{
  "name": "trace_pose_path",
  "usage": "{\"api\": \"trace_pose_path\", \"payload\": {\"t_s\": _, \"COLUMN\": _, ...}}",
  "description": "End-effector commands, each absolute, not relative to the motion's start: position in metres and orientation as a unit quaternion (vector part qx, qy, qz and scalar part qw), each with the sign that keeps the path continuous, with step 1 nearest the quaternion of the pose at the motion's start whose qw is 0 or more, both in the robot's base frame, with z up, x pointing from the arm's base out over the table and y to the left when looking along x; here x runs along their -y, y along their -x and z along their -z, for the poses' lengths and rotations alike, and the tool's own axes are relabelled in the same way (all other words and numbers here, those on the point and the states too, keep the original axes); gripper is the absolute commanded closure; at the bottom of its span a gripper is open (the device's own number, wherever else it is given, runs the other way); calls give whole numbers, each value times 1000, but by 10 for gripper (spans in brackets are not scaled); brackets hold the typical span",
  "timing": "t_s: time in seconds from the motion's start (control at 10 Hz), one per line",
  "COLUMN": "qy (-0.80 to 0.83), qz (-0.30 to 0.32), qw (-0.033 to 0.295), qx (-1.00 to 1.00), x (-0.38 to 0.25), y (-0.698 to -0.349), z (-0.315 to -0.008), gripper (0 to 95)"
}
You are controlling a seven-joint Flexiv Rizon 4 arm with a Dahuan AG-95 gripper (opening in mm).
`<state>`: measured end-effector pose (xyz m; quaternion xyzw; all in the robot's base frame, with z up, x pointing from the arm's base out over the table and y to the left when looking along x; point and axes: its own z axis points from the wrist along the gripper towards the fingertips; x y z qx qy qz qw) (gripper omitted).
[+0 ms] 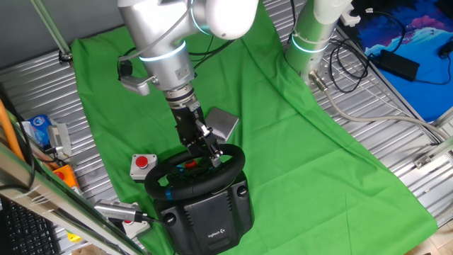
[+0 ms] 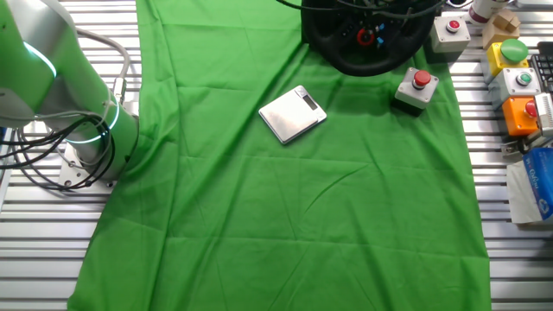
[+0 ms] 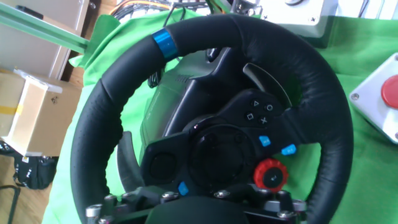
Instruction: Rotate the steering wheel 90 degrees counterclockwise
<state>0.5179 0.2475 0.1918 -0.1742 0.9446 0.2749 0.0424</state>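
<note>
The black steering wheel (image 1: pixel 164 185) sits on its bulky black base (image 1: pixel 209 216) with a white logo at the front of the green cloth. In the other fixed view only its lower rim (image 2: pixel 363 62) shows at the top edge. In the hand view the wheel (image 3: pixel 336 124) fills the frame, turned so that the blue rim stripe (image 3: pixel 161 43) is at the upper left and the red hub knob (image 3: pixel 271 174) at the lower right. My gripper (image 1: pixel 210 154) comes down onto the far side of the rim, with its jaws open at the bottom of the hand view.
A small grey box with a red button (image 1: pixel 143 164) stands left of the wheel (image 2: pixel 416 89) (image 3: pixel 379 102). A flat silver device (image 1: pixel 223 124) lies behind it (image 2: pixel 292 113). Several button boxes (image 2: pixel 518 82) line one table edge. A second arm's base (image 1: pixel 311 35) stands off the cloth.
</note>
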Motion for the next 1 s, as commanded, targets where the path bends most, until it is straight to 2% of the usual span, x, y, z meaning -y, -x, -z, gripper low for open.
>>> {"api": "trace_pose_path", "payload": {"t_s": 0.1, "qy": 170, "qz": -273, "qw": 41, "qx": -946, "x": -252, "y": -520, "z": -191, "gripper": 0}}
{"api": "trace_pose_path", "payload": {"t_s": 1.0, "qy": 170, "qz": -275, "qw": 44, "qx": -945, "x": -259, "y": -517, "z": -183, "gripper": 0}}
